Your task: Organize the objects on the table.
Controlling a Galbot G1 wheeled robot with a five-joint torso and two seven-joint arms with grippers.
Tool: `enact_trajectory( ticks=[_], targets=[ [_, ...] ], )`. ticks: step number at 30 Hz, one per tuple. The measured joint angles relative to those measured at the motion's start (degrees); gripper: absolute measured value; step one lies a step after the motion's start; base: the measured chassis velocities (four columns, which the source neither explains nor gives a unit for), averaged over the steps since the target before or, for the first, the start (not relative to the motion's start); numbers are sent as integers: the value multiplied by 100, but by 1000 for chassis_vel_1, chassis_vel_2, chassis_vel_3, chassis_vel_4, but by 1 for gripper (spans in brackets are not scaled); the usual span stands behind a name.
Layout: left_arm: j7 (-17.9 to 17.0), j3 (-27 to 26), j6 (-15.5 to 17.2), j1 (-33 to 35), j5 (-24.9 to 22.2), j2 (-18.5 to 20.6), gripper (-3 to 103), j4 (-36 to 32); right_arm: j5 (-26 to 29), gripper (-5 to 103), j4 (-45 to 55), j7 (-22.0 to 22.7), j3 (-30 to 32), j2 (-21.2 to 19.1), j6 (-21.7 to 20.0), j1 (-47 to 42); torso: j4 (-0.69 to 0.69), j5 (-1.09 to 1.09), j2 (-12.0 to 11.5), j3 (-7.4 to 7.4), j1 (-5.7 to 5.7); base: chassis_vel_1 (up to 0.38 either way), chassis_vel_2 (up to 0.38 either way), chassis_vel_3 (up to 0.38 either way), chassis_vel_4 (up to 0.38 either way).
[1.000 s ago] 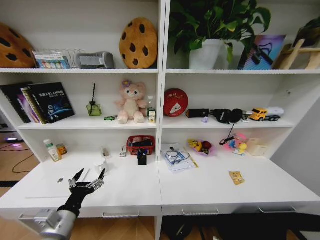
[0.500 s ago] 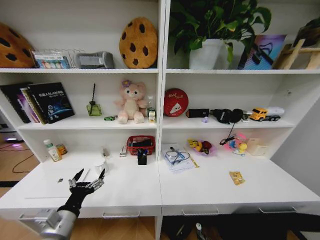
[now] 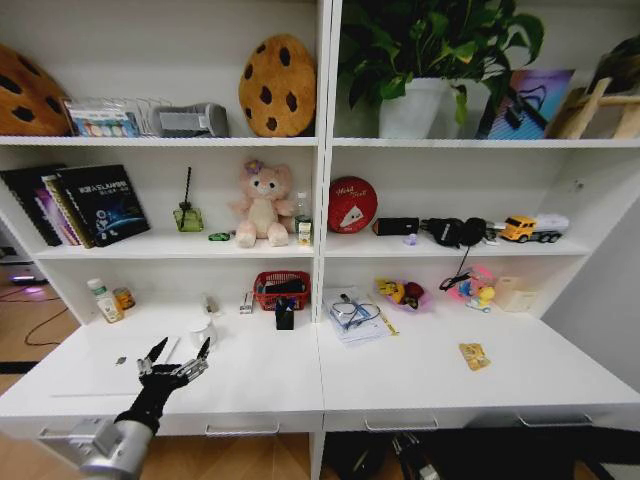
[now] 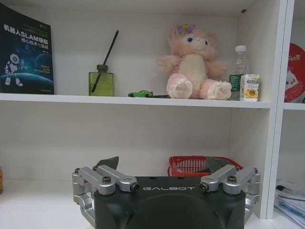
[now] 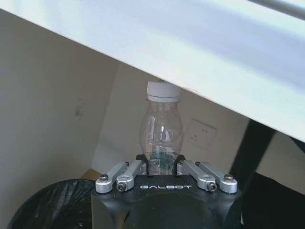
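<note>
White counter (image 3: 420,375) runs under tall white shelving, drawers with slim metal handles along its front edge. Left pincer (image 3: 176,356) hovers low over the counter's left part, fingers spread wide, nothing between them; white cup (image 3: 201,331) sits just beyond its tips, not touching. In the left wrist view the same pincer (image 4: 162,168) has both fingers well apart and empty, facing the shelving. Small green-labelled bottle (image 3: 104,300) stands at the counter's back left, with a small orange jar (image 3: 124,298) beside it. Red basket (image 3: 281,289) sits at the back near the middle divider, a small black object (image 3: 285,316) just in front of it. Flat yellowish piece (image 3: 473,355) lies on the right half of the counter, well apart from the rest. Papers with glasses (image 3: 352,315) lie just right of the divider. Tiny green toy car (image 4: 140,93) is on the middle shelf between the green diffuser bottle (image 4: 101,82) and the pink plush bear (image 4: 193,64).

Right pincer (image 5: 163,164) is down below the counter's edge, closed around the lower body of a clear plastic bottle (image 5: 161,126) with a white cap, held upright. A black bin bag (image 5: 45,205) shows beneath it. In the head view, the right pincer (image 3: 412,452) barely pokes up at the bottom edge.
</note>
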Motion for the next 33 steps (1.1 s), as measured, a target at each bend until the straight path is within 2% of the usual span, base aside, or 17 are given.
enact_trajectory(
  ticks=[5,14,18,19,21,24,26,27,29,30,33],
  targets=[
    [0,0,0,0,0,0,100,0,-57,23,3,-169,-26,122,46,40,0,1,0,0,0,0,0,0,0],
    [0,0,0,0,0,0,100,0,-65,22,25,-122,-34,309,-66,243,1,1,0,0,0,0,0,0,0],
    [0,0,0,0,0,0,100,0,-108,43,39,-120,-42,311,-153,307,0,1,0,0,0,0,0,0,0],
    [0,0,0,0,0,0,100,0,-108,43,39,-120,-42,311,-153,307,0,1,0,0,0,0,0,0,0],
    [0,0,0,0,0,0,100,0,-161,54,35,-119,-41,288,-153,306,0,0,0,-1,0,0,0,0,0],
    [0,0,0,0,0,0,100,0,-191,60,35,-119,-39,278,-153,293,0,0,0,-1,0,0,0,0,0],
    [0,0,0,0,0,0,100,0,-207,71,45,-119,-30,268,-153,263,0,0,0,-1,0,0,0,0,0],
    [0,0,0,0,0,0,100,0,-207,71,45,-119,-30,268,-153,263,0,0,0,-1,0,0,0,0,0],
    [0,0,0,0,0,0,100,0,-216,81,58,-119,-29,260,-153,252,0,1,0,-1,0,0,0,0,0],
    [0,0,0,0,0,0,100,0,-216,81,58,-119,-29,260,-153,252,0,1,0,-1,0,0,0,0,0],
    [0,0,0,0,0,0,100,0,-217,96,86,-112,-23,255,-154,238,0,1,0,-1,0,0,0,0,0]
  ],
)
